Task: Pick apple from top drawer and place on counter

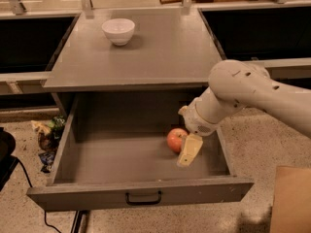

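Note:
The apple [176, 139], small and red-orange, lies on the floor of the open top drawer [121, 160], right of centre. My gripper [188, 152] hangs inside the drawer just right of the apple, its cream finger [190, 150] pointing down and touching or nearly touching the apple's right side. The white arm reaches in from the right and hides the rest of the gripper. The grey counter [160, 52] lies above the drawer.
A white bowl [118, 31] stands on the counter at the back left. Litter [46, 137] lies on the floor left of the drawer. A brown box [291, 200] sits at the lower right. Metal posts stand behind the counter.

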